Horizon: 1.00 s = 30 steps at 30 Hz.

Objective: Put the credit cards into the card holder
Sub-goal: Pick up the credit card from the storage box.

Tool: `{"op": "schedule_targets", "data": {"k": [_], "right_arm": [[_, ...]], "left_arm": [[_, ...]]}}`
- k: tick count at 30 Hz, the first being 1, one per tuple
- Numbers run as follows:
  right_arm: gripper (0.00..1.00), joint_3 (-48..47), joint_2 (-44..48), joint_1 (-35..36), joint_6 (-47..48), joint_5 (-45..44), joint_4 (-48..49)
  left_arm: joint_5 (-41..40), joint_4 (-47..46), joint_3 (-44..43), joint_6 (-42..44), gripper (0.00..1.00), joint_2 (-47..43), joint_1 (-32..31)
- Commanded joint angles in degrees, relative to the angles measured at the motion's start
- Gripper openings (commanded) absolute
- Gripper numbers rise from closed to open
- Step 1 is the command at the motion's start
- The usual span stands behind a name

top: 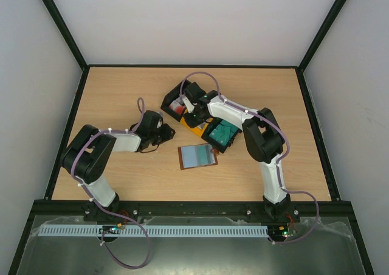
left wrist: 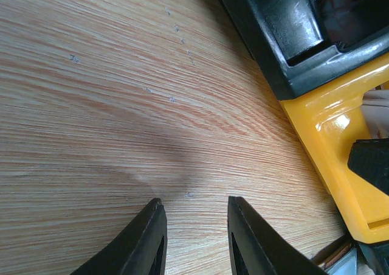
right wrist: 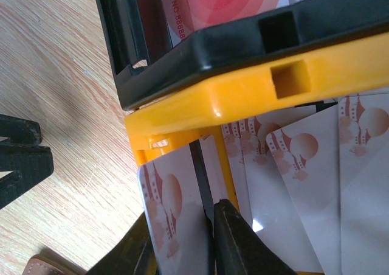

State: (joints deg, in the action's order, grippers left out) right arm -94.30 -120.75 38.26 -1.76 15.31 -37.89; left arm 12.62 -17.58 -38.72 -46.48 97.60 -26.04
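Overhead, we find the brown card holder (top: 198,156) lying open, grey-blue pockets up, on the wood-grain table (top: 121,92). Left wrist: left gripper (left wrist: 194,207) slightly parted, empty. Right wrist: right gripper (right wrist: 183,220) narrowly straddles a glossy white credit card (right wrist: 164,187) at the yellow bin (right wrist: 243,95); we cannot tell whether it is gripped.

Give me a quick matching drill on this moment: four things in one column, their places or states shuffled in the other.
Things
1. card holder
2. left claw
3. right claw
4. teal cards

Places or states
A. fingers on either side of a white card at the yellow bin
B. lying open on the table, pale inside facing up
C. inside a black bin
D. over bare wood, holding nothing

Pairs: 1-B; 2-D; 3-A; 4-C
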Motion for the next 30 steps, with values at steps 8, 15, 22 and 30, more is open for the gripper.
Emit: {"op": "schedule_targets", "data": {"k": [8, 15, 22, 30], "right_arm": [[0.23, 0.0, 3.7, 0.4, -0.5, 1.7, -2.3], [0.21, 0.0, 3.7, 0.4, -0.6, 1.1, -2.2], [0.14, -0.2, 3.6, 0.4, -1.4, 0.1, -2.0], [0.13, -0.2, 5.2, 0.2, -2.0, -1.8, -1.2]], "left_arm": [[-0.6, 5.6, 2.1, 0.3, 0.30, 2.9, 0.2], [-0.6, 5.5, 2.1, 0.3, 0.30, 3.0, 0.2], [-0.7, 5.6, 2.2, 0.4, 0.30, 3.0, 0.2], [-0.6, 5.7, 1.9, 0.5, 0.30, 3.0, 0.2]]}}
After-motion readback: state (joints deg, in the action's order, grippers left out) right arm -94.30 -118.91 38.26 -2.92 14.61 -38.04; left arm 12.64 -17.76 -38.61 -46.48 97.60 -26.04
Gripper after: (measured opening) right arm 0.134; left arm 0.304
